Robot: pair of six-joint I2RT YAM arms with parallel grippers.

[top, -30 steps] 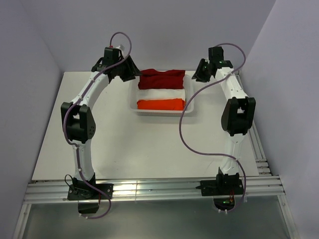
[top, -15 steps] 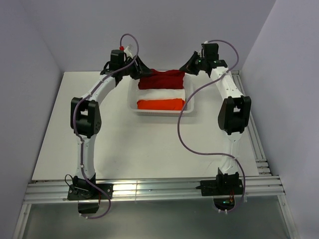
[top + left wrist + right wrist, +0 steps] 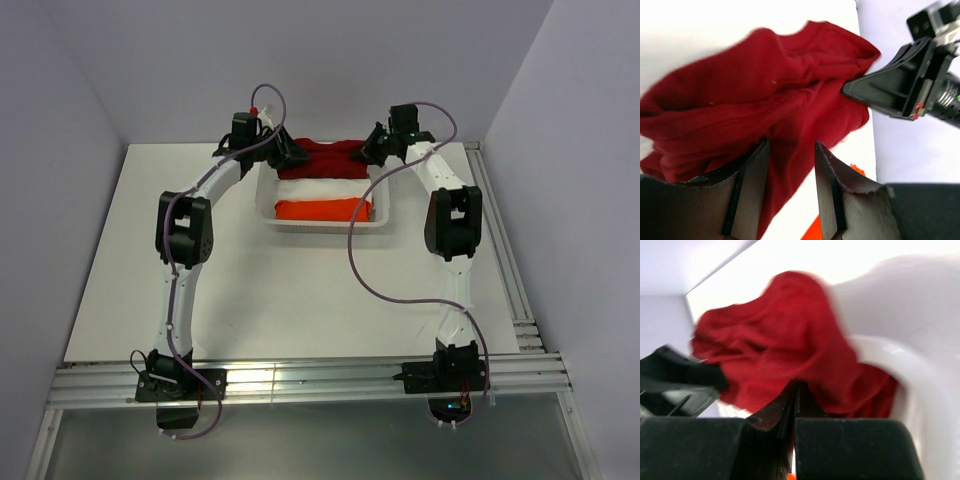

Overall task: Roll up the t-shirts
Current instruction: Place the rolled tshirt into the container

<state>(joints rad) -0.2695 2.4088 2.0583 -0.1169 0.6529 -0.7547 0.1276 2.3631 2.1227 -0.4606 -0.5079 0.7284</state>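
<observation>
A dark red t-shirt [image 3: 325, 158] lies folded at the back of a white bin [image 3: 385, 215]. My right gripper [image 3: 368, 155] is at its right end. In the right wrist view the jaws are pressed together [image 3: 796, 385] with the red cloth [image 3: 780, 340] bunched at their tips and pulled up over the bin rim [image 3: 910, 375]. My left gripper [image 3: 290, 155] is at the shirt's left end. In the left wrist view its fingers [image 3: 790, 150] stand apart, straddling an edge of the red cloth [image 3: 765, 85], not pinching it.
In front of the red shirt, the bin also holds a folded white garment [image 3: 322, 188] and a bright orange one [image 3: 320, 209]. The bin sits at the back middle of the white table [image 3: 250, 290], close to the rear wall. Purple cables loop off both arms.
Both arms swung inward to the two ends of the red shirt. The right gripper shut on its right end and bunched it up. The left jaws narrowed a little.
</observation>
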